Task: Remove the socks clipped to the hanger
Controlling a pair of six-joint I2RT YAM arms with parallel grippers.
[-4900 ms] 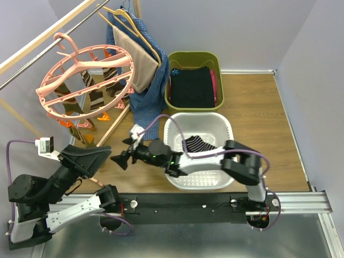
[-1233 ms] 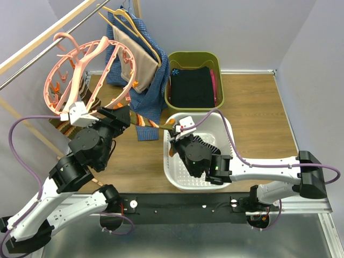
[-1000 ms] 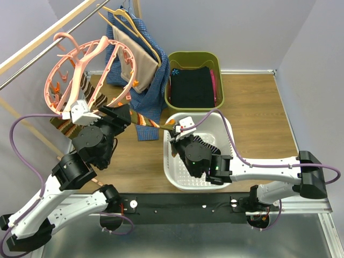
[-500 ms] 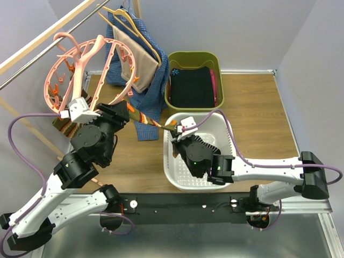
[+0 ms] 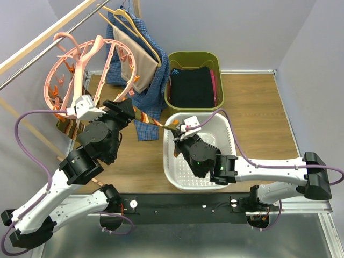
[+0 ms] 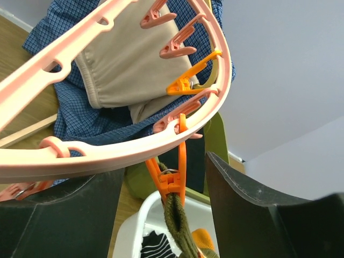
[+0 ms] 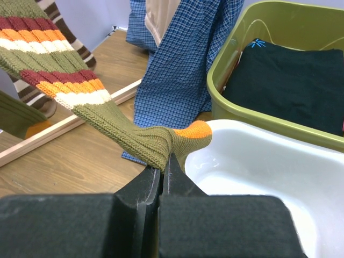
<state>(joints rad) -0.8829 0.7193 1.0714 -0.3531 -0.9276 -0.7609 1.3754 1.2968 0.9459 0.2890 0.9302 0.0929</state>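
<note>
Brown wood-grain table surface [image 5: 252,107], hemmed in by pale lavender walls.

Right gripper [image 7: 164,167]: pressed together, pinching a knitted, striped olive sock [image 7: 107,121] at its orange heel. Holds that part just above the left rim of a white perforated plastic basket [image 7: 258,142]. Sock banded in red, orange and cream, pulled taut up and to the left. Cuff caught in a small orange plastic clip [image 6: 173,180].

Left gripper [image 6: 165,164]: spread wide, dark fingers [image 6: 242,204] standing either side of the clip, apart from it. Clip dangling from the rim of a large round salmon-pink plastic ring hanger [image 6: 107,156].

Farther out, in the top view: hanger tilted steeply, hooked over a rail of pale wood and metal [image 5: 32,51]. More brown and tan striped socks [image 5: 65,126] hanging below its left edge. Behind the ring, a beige garment [image 5: 137,59] and a blue checked garment [image 5: 153,91] on thin gold hangers. Inside the basket, a black-and-white striped sock [image 6: 156,246]. Just behind the basket, an olive-green plastic tub [image 5: 177,56] holding black folded clothing [image 5: 192,86].
</note>
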